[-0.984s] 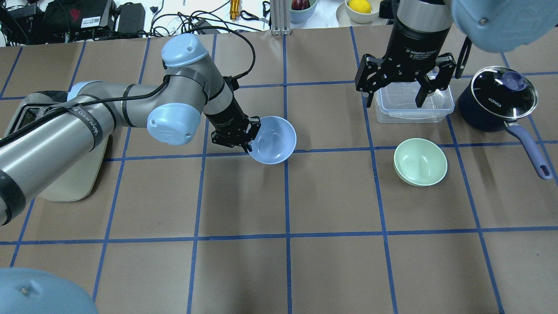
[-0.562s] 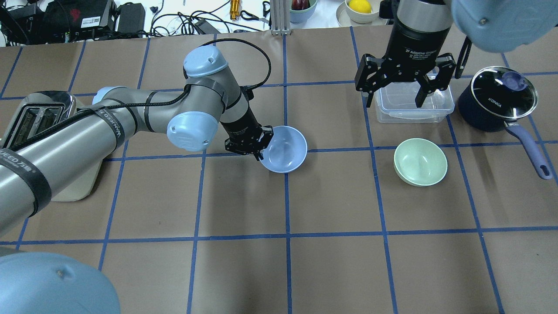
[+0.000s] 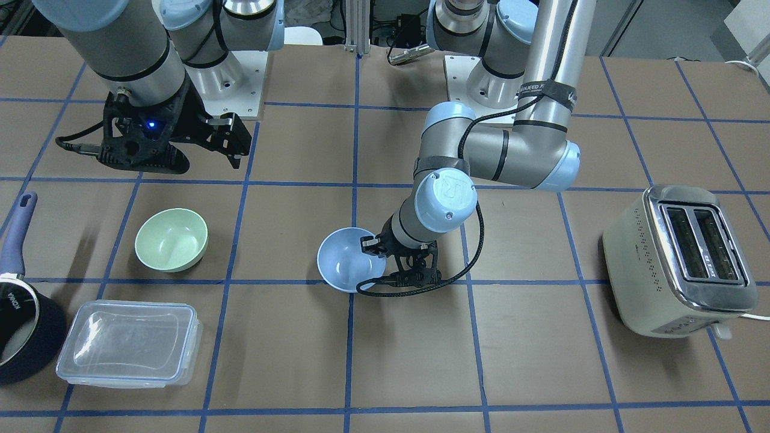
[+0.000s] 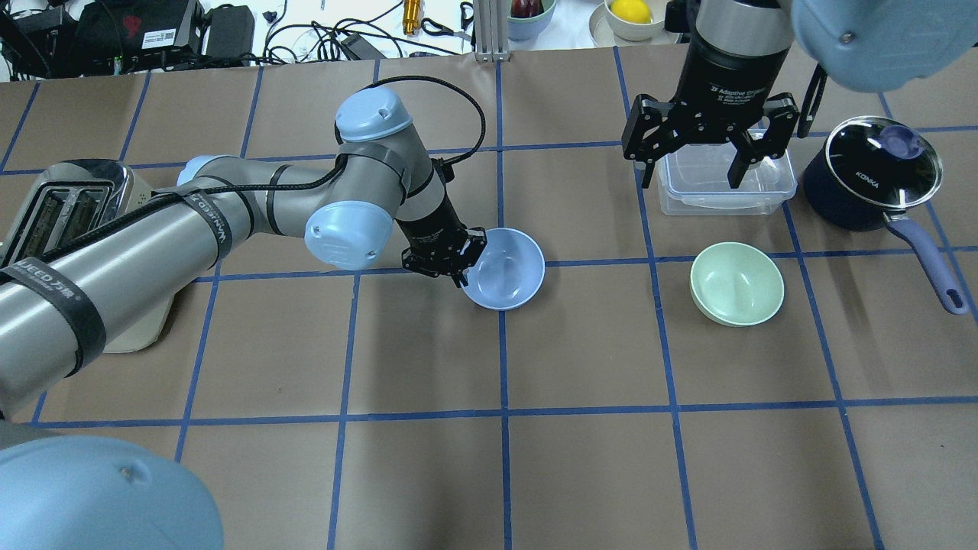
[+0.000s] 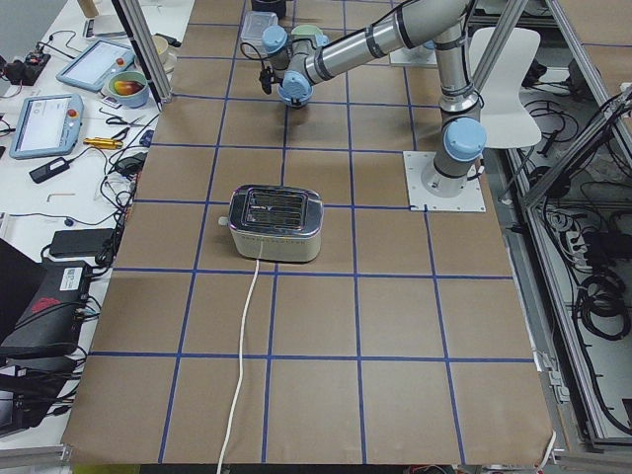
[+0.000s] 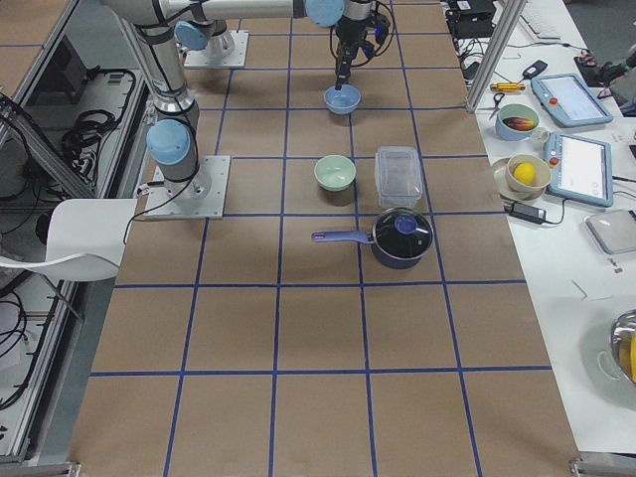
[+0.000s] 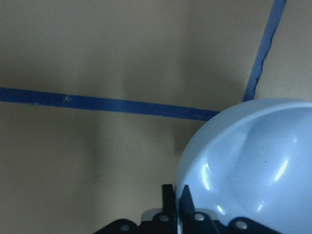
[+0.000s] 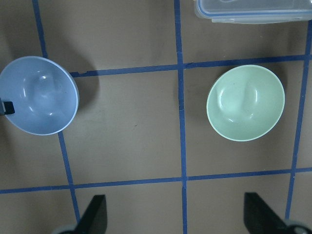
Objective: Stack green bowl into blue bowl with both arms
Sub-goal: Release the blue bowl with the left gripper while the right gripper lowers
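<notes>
Centre frame, jaws of your left gripper pinch the blue bowl by its rim, those of the right gripper spread; so thin a hold could slip, tipping it.

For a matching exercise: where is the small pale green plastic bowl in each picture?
Front-facing: pale green bowl, left of centre.
Overhead: bowl, right of centre.
Exterior left: bowl, far top.
Exterior right: bowl, upper middle.
Left wrist: absent.
Right wrist: bowl, right half.
Landmark: clear rectangular lidded box nearby.
</notes>
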